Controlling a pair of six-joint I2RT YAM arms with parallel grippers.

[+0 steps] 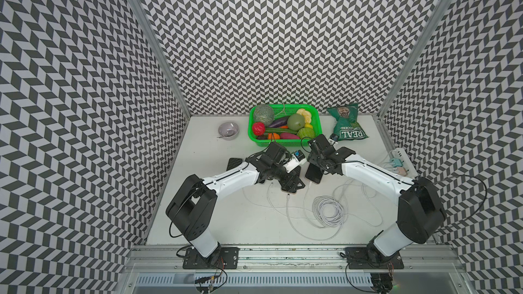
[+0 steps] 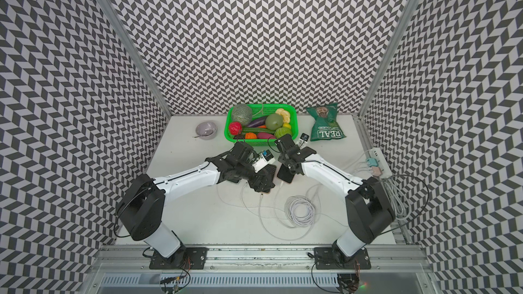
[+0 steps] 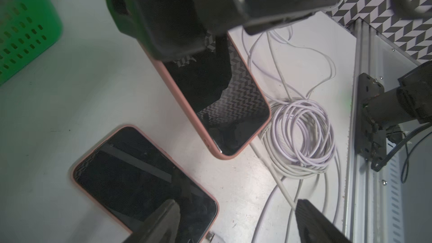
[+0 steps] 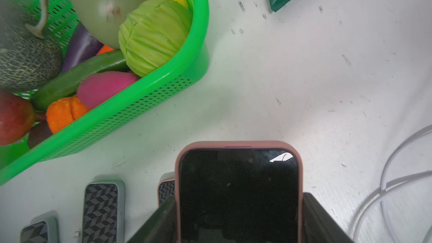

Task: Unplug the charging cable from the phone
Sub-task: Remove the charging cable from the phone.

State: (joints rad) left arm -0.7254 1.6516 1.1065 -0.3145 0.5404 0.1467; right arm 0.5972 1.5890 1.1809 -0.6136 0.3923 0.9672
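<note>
Firmly, the right gripper clasps a pink-cased phone by its two long edges, one finger pressed on each side, the screen facing up. I judge that this grip is there so the phone does not slide when its cable is pulled. A white cable comes out from under the end of this phone far from the right fingers; whether it sits in the socket I cannot tell.

The left gripper is released, and its fingers stand apart well above the table. Between them lies a plug at the end of a second pink-cased phone. This phone lies flat, partly under one finger, and the white cable passes close to the other finger. So the fingers seem placed to close across a connector, but which of the two they aim for is not clear.

Beyond the left fingers a coil of cable lies loose on the table, which gives slack. Ahead of the right fingers, well apart, stands a green basket of toy vegetables, out of the way.
</note>
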